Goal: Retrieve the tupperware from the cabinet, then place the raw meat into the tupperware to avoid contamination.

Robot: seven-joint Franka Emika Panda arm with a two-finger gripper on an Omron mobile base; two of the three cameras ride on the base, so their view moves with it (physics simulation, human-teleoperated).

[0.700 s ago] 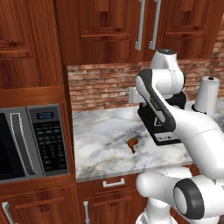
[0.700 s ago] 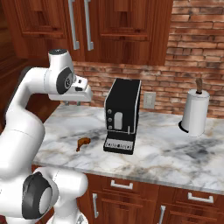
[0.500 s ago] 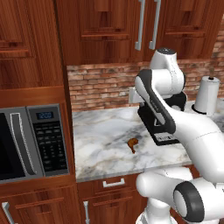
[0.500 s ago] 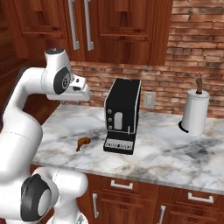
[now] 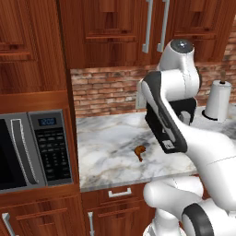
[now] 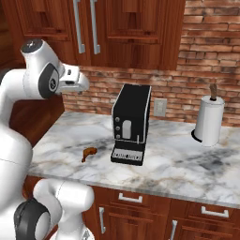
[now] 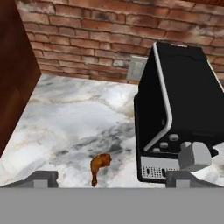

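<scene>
The raw meat (image 5: 140, 151) (image 6: 89, 152) is a small reddish-brown drumstick lying on the marble counter left of the coffee machine. In the hand view the raw meat (image 7: 99, 164) sits low, just above the space between my fingertips. My gripper (image 7: 113, 180) is open, its tips wide apart and holding nothing. From the right base view my gripper (image 6: 80, 85) hangs high above the counter's left end, below the cabinet (image 6: 126, 28). The cabinet (image 5: 110, 32) has its dark wood doors closed, with silver bar handles (image 5: 147, 25). The tupperware is hidden.
A black coffee machine (image 6: 131, 123) (image 7: 183, 109) stands mid-counter, right of the meat. A paper towel roll (image 6: 208, 119) (image 5: 217, 99) stands at the far right. A microwave (image 5: 32, 147) is built in at the left. A wall outlet (image 6: 160, 107) sits on the brick backsplash.
The arm has risen a little, lifting the hand higher above the counter. The meat has not moved and the gripper stays open.
</scene>
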